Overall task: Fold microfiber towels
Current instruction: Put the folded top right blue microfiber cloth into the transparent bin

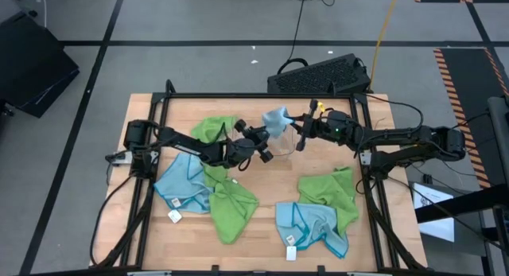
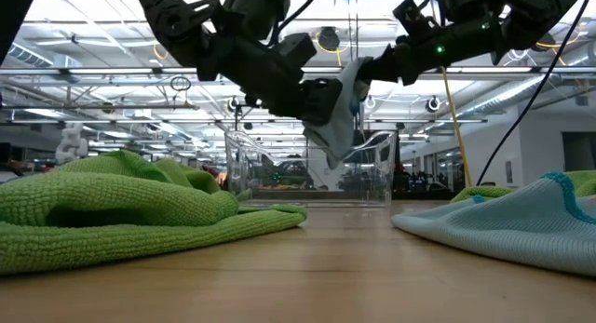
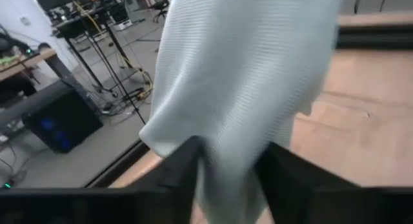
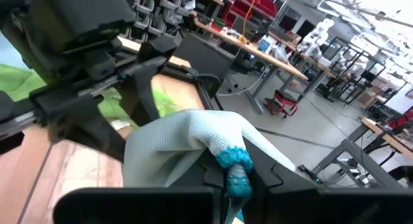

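Note:
A light blue microfiber towel (image 1: 276, 118) hangs in the air above the table's far middle, over a clear plastic tray (image 2: 279, 165). My right gripper (image 4: 236, 175) comes level from the table's right and is shut on its top. My left gripper (image 3: 232, 162) reaches in from the table's left, lower down, with the hanging cloth (image 3: 245, 75) filling the gap between its two fingers. Other towels lie crumpled on the table: lime green (image 1: 232, 203) and light blue (image 1: 183, 184) at the left, lime green (image 1: 334, 192) over light blue (image 1: 314, 228) at the right. My left gripper has the hanging towel's lower part (image 3: 233, 185) between its two fingers, which come nearly level from the table's left. The cloth narrows where it passes between them; one layer or several, I cannot tell. My right gripper pinches the towel at its bright blue hemmed edge (image 4: 235, 161), bunched between the fingers, coming level from the table's right. The cloth drapes down from the hold (image 2: 346, 104), clear of the table.
A dark frame (image 1: 262, 95) borders the wooden table. Another lime green towel (image 1: 211, 130) lies at the far left under my left arm. A black box (image 1: 318, 73) lies on the floor beyond the far edge. Bare wood shows at the near middle (image 1: 266, 188).

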`<action>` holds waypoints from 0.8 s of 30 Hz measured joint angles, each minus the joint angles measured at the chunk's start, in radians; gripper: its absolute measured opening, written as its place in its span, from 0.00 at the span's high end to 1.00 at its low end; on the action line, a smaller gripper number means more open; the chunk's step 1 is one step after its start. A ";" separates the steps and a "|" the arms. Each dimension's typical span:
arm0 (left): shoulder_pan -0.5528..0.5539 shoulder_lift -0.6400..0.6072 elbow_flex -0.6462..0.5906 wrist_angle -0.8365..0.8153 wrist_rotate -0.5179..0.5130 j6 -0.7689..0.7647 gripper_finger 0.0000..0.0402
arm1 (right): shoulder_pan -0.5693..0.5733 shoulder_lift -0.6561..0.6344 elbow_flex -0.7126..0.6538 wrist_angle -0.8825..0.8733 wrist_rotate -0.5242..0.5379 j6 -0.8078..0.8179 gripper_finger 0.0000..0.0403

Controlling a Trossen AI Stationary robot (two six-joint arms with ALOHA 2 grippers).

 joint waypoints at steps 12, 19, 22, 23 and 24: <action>-0.019 -0.115 0.001 -0.270 -0.172 0.110 0.97 | 0.000 0.002 0.000 -0.072 -0.032 0.069 0.97; -0.033 -0.166 0.003 -0.506 -0.156 0.160 0.97 | 0.001 0.066 0.001 -0.067 -0.064 0.111 0.96; -0.031 -0.166 0.003 -0.564 -0.157 0.169 0.97 | 0.001 0.121 0.000 -0.058 -0.064 0.098 0.95; -0.031 -0.166 0.002 -0.575 -0.159 0.175 0.97 | 0.001 0.138 0.001 -0.045 -0.063 0.095 0.94; -0.030 -0.166 0.002 -0.583 -0.162 0.183 0.97 | 0.001 0.151 0.001 -0.041 -0.062 0.093 0.94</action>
